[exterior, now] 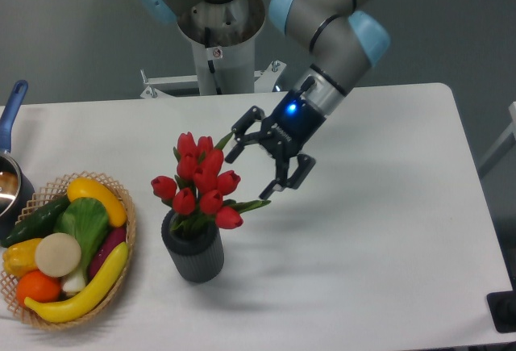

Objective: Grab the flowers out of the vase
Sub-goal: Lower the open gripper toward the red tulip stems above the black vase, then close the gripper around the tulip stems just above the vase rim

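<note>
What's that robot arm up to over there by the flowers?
It is going for the flowers, a bunch of red tulips standing in a small dark vase on the white table. Its gripper is open and tilted toward the blooms from their right side, close but not gripping anything yet. A basket of fruit and vegetables sits to the left, untouched.

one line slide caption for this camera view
Open hand nears red tulips standing in grey vase.
</note>
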`<action>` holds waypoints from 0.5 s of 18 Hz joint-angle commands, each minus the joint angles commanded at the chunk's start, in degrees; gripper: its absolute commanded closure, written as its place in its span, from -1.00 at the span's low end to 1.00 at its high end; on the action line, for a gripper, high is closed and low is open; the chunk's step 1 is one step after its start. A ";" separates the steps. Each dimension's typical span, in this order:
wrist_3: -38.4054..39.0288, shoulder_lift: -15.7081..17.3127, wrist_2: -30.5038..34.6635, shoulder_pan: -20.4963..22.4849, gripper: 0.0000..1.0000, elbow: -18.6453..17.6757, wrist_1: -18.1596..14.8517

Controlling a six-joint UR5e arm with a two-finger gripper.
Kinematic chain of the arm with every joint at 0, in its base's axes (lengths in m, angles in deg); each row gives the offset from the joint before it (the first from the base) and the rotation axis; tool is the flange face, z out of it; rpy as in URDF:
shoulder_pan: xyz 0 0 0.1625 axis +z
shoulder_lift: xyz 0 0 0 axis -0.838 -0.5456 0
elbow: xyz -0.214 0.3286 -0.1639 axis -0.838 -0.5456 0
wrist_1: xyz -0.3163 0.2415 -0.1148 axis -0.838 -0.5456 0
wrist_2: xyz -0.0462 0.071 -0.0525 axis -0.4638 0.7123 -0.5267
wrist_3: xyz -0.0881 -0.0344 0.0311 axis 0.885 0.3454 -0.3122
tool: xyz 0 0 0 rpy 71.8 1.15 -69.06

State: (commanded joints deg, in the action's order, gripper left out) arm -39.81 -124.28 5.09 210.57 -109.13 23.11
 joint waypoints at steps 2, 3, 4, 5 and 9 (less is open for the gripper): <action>0.18 -1.05 -2.72 -0.88 -1.00 0.08 0.45; 0.35 -1.75 -3.26 -1.15 -1.00 0.34 0.45; 0.44 -2.11 -3.52 -1.41 -1.00 0.35 0.54; 0.44 -2.29 -3.61 -1.59 -1.00 0.35 0.45; 0.96 -3.08 -5.37 -2.03 -1.00 0.35 0.45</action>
State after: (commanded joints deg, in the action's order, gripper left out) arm -38.84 -127.35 -0.27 208.55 -108.78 23.56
